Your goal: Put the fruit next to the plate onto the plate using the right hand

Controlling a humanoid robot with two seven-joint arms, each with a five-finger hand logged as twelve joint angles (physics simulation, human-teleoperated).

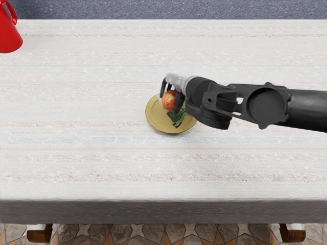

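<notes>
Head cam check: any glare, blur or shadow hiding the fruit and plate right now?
Head view: soft, even light, no glare on the table; the fruit in the right hand is small but reasonably sharp; the hand casts no real shadow on the yellow plate beneath it; the red cup is cut off at the top-left edge.

Fruit [168,100]: small, round, red-orange with yellow patch. Enclosed by curled fingers of right hand [173,98], over plate's 12 o'clock part. Whether it touches plate: cannot tell.

Plate [155,115]: round, flat, golden-yellow, dark green motif at centre, partly hidden by hand from 3 o'clock. Lies flat near table middle, slightly toward 3 o'clock.
</notes>
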